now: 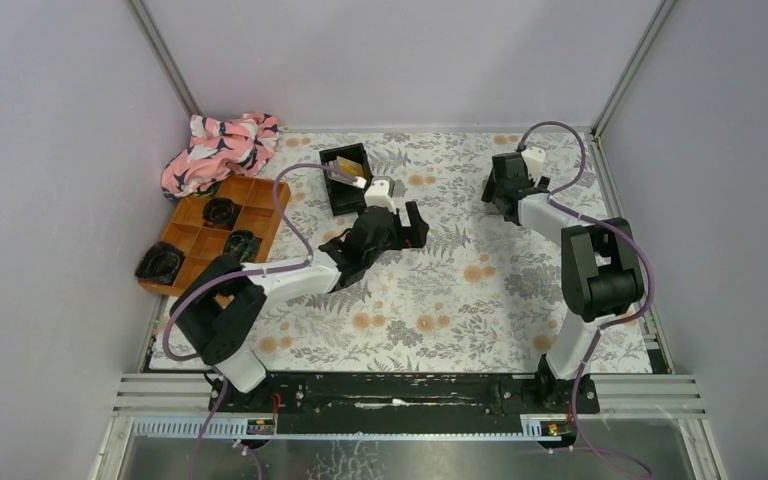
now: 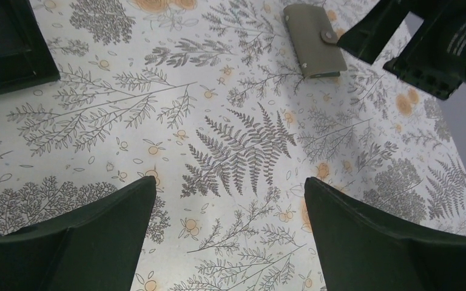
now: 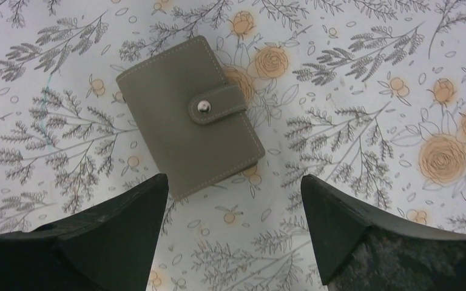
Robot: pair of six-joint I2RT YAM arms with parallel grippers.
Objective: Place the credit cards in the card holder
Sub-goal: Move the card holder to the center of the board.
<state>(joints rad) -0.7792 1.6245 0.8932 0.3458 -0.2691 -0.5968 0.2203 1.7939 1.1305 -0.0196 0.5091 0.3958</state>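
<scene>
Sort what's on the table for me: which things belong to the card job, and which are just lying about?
Job: credit cards in the black tray; card holder, snapped shut.
Lying about: orange compartment tray with black round items; pink patterned cloth.

The left arm (image 1: 295,280) and right arm (image 1: 550,215) pair white links with bulky black joints. Purple cables (image 1: 280,200) trail along both.

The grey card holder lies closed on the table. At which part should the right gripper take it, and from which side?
Probably across its two long edges, from straight above. The card holder lies flat and snapped shut, so only its thin edges offer a hold, and its narrow width suits the open right gripper hovering near it.
</scene>
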